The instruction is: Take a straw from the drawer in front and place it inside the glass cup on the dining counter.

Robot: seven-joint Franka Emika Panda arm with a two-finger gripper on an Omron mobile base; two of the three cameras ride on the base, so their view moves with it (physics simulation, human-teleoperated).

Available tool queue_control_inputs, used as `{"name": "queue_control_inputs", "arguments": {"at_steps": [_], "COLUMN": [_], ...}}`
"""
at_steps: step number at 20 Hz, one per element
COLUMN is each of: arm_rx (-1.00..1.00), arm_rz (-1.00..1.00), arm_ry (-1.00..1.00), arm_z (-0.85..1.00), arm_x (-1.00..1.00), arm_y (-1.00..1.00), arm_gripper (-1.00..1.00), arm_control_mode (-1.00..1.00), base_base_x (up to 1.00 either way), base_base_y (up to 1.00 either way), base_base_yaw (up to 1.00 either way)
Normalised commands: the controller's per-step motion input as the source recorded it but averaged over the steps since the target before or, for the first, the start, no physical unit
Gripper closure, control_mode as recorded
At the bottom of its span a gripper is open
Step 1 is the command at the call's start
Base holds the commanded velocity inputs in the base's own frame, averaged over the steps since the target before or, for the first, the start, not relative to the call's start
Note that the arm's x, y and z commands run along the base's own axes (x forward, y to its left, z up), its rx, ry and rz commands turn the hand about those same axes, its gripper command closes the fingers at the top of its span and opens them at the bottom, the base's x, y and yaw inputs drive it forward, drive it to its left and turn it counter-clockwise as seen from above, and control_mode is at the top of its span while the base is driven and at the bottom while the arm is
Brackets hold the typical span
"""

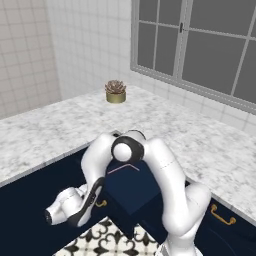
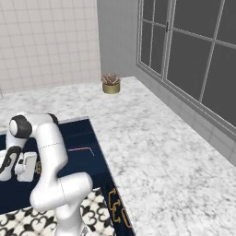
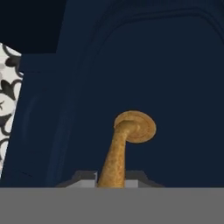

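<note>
The navy drawer stands pulled out of the cabinet below the marble worktop. Inside it lies the straw, a thin pink line on the dark floor of the drawer. My gripper is low in front of the drawer, shut on its brass handle. In the hand view the handle bar runs down between my fingertips, with its round mount against the navy drawer front. The glass cup and the dining counter are out of view.
A brass pot with a succulent stands at the back of the windowed marble worktop. Another brass handle shows on the cabinet to the right. Patterned floor tiles lie below the drawer.
</note>
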Motion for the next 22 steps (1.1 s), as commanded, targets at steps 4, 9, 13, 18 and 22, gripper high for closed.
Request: {"name": "queue_control_inputs", "arguments": {"at_steps": [4, 9, 13, 18, 22], "arm_rx": [0.19, 0.29, 0.33, 0.28, 0.17], "arm_rz": [0.02, 0.03, 0.01, 0.01, 0.00], "arm_ry": [0.10, 0.23, 0.27, 0.10, 0.00], "arm_z": [0.78, 0.86, 0.63, 0.83, 1.00], "arm_x": [-0.52, -0.48, -0.59, -0.80, -0.26], "arm_y": [0.11, 0.00, 0.00, -0.03, -0.75], "arm_gripper": [-1.00, -1.00, -1.00, -1.00, -1.00], "arm_control_mode": [-1.00, -1.00, -1.00, -1.00, -1.00], "base_base_x": [0.00, 0.00, 0.00, 0.00, 0.00], "base_base_y": [0.00, 0.00, 0.00, 0.00, 0.00], "base_base_yaw": [0.00, 0.00, 0.00, 0.00, 0.00]}}
